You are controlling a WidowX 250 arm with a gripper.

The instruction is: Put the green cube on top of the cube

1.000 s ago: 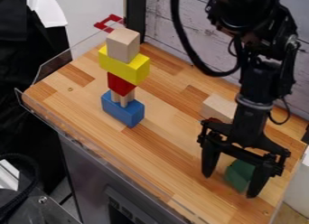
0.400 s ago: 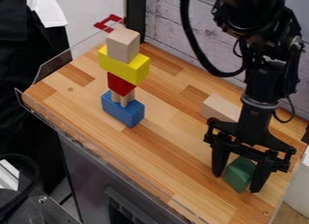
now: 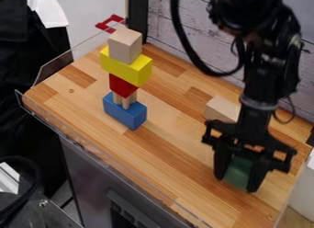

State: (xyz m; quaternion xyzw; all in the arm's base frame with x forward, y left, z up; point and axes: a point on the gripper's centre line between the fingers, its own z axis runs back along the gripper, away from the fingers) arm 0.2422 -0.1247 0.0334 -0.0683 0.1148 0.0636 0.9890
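Gripper [image 3: 235,185] jaws clamped on green cube [image 3: 238,173], finger against each of two opposite sides. Cube at lower right of wooden tabletop [image 3: 165,162], one face toward camera; long axis unclear.

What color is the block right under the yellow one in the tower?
Red, seen in the camera view.

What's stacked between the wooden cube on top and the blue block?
Top down, in the camera view: yellow block, red block, then pale posts above the blue block.
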